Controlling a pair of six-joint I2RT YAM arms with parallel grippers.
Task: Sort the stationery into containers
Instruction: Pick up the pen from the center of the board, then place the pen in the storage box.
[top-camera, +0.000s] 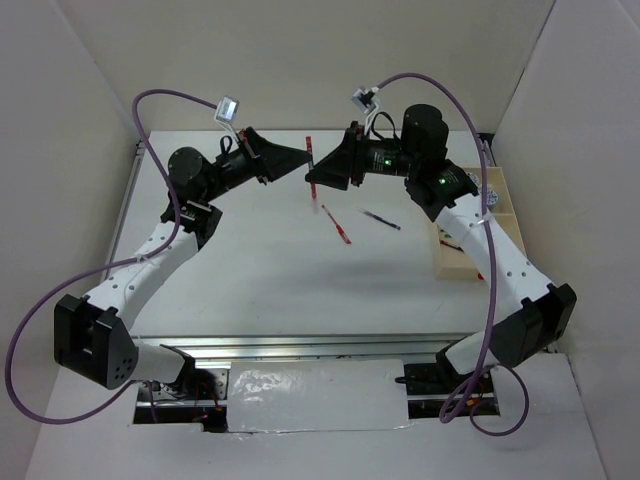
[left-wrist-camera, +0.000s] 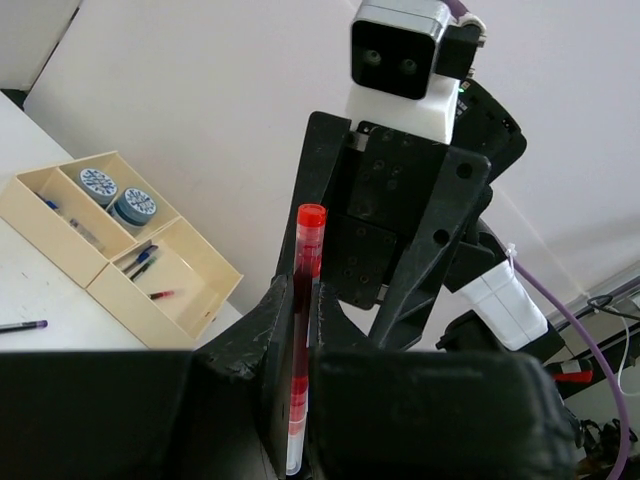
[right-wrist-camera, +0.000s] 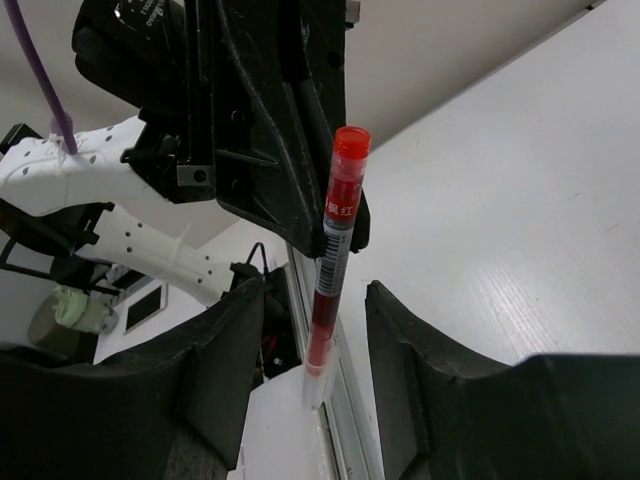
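Looking out from the arm bases, I see the beige tray (top-camera: 455, 262) at the table's right edge, with two blue-and-white rolls (left-wrist-camera: 134, 206) sharing one compartment. Mid-table lie a loose red pen (top-camera: 335, 225) and a dark pen (top-camera: 381, 219). Farther back, my left gripper (left-wrist-camera: 303, 310) clamps an upright red pen (right-wrist-camera: 335, 230) in the air, and my right gripper (right-wrist-camera: 315, 300) is released, its fingers on either side of that pen.

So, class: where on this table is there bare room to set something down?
The wide patch between the left arm, the loose red pen and the near edge. Crowded: by the tray, under the right arm.
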